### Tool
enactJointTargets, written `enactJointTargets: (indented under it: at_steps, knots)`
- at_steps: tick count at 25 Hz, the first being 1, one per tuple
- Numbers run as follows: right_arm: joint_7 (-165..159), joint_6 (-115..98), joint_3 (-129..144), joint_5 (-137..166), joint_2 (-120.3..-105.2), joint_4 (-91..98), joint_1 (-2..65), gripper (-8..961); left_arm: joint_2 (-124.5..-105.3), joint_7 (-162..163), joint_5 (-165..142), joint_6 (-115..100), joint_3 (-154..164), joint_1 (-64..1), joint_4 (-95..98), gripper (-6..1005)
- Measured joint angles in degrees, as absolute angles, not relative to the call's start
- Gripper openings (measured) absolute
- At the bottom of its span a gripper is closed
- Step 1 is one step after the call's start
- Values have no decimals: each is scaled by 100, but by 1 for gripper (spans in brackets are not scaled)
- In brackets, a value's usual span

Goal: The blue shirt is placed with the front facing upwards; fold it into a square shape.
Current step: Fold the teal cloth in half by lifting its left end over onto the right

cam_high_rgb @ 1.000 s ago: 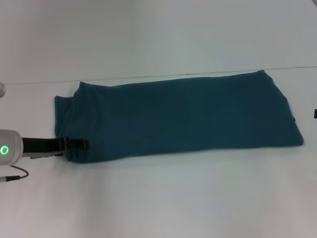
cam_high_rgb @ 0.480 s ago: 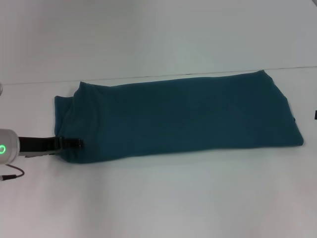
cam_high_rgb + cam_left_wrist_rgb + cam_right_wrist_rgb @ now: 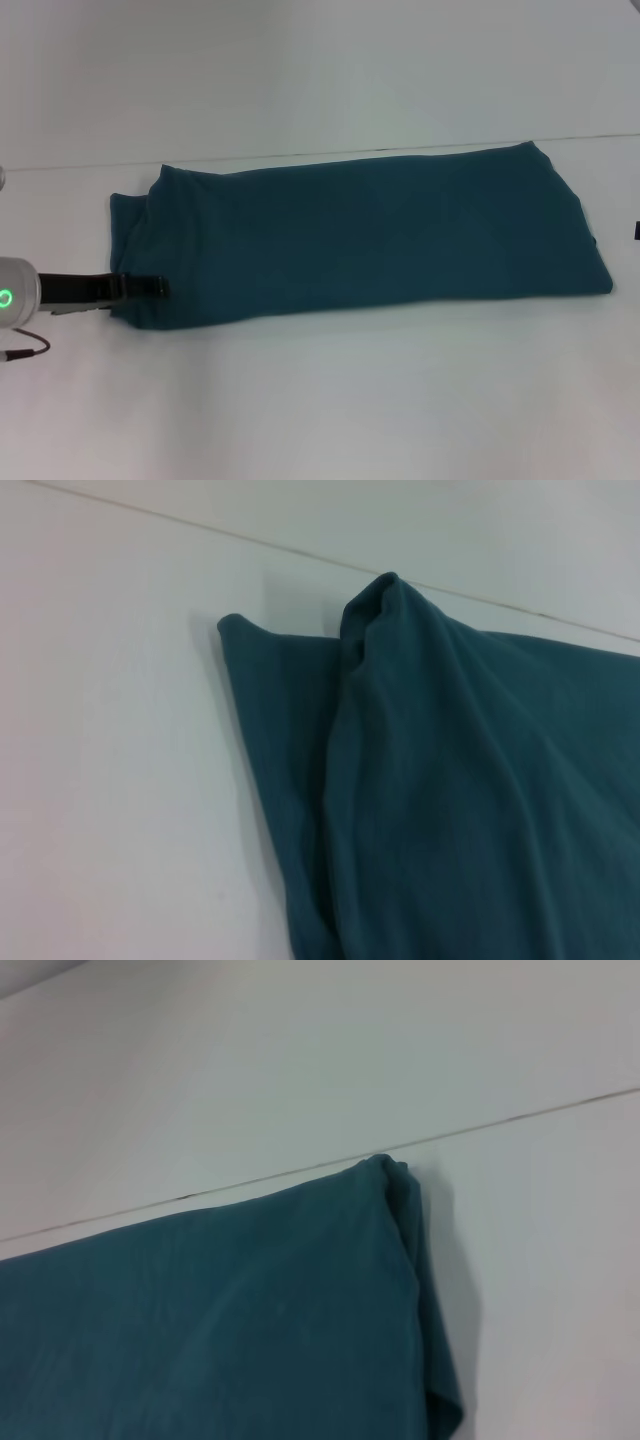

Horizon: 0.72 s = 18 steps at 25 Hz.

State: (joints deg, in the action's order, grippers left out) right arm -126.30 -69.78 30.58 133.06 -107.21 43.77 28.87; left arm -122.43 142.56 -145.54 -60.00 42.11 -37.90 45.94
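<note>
1. The left arm (image 3: 18, 292) ends in a rounded white wrist casing with a glowing green ring light.
2. A black gripper (image 3: 145, 287) extends from it, slim and flat-looking.
3. A thin dark cable (image 3: 25, 350) loops beneath the casing.
4. A small black bit at the right edge is possibly the right arm.

A dark teal-blue shirt (image 3: 360, 235) lies flat on a white surface, folded into one long band running from the robot's left to its right — plain fabric faces up, with no lettering showing. Its right end is a neat folded edge with a rounded far corner. The left end is less tidy: a lower layer sticks out past the upper one, and the far left corner rises in a small soft peak — faint creases run along the cloth.
</note>
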Motion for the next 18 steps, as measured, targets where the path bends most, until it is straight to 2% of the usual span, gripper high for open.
enactJointTargets:
  at_steps: [18]
  knots:
    - [-12630,-6979,3058,13306,-10730,4377,2909,761,-12238,14130,-14663,-5896,4287,-3815,4602,844]
